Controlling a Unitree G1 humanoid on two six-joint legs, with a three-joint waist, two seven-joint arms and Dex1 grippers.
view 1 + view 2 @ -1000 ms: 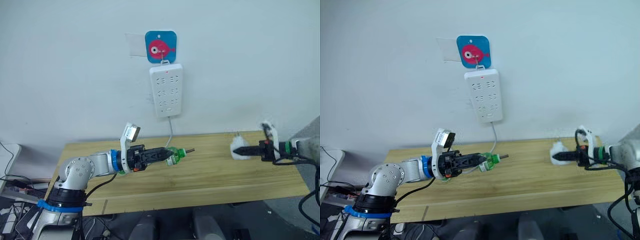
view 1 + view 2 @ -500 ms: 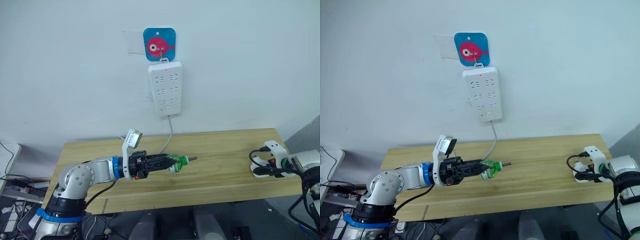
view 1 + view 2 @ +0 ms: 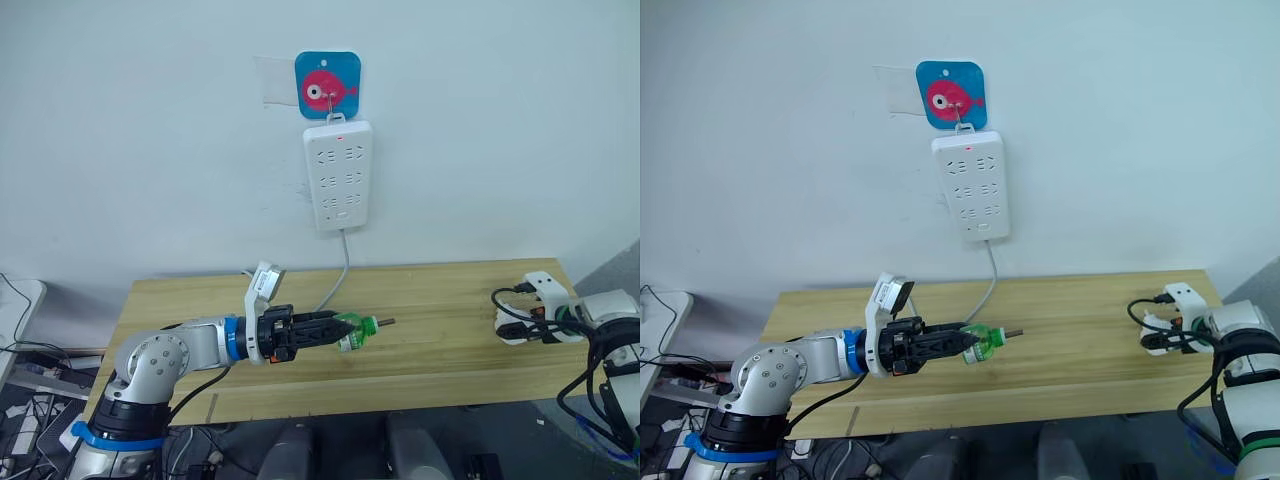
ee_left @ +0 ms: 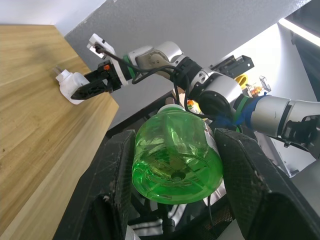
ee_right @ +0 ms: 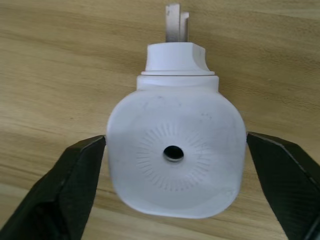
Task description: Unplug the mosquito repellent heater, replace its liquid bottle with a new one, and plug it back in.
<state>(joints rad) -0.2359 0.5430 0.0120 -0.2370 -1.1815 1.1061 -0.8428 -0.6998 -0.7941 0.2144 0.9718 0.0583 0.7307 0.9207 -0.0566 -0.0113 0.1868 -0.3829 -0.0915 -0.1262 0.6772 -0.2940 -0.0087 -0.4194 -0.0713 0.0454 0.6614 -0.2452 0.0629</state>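
My left gripper (image 3: 335,327) is shut on the liquid bottle (image 3: 354,331), a small translucent green bottle held sideways well above the middle of the table; a dark wick sticks out of its bare neck. In the left wrist view the bottle (image 4: 175,152) sits between both fingers. The white mosquito repellent heater (image 5: 175,155) lies on the wood at the table's right end, prongs pointing away from the wrist. My right gripper (image 5: 176,141) is opening, with a finger to each side of it. The heater (image 3: 506,330) is small in the head views. The new one is out of view.
A long white power strip (image 3: 338,175) hangs on the wall from a blue fish hook (image 3: 327,88), and its cable (image 3: 341,265) drops to the wooden table (image 3: 440,355). The heater lies close to the table's right edge.
My right gripper has pulled back to the table's right end with the heater and brought it down onto the wood. The left gripper still holds the bottle in about the same place.
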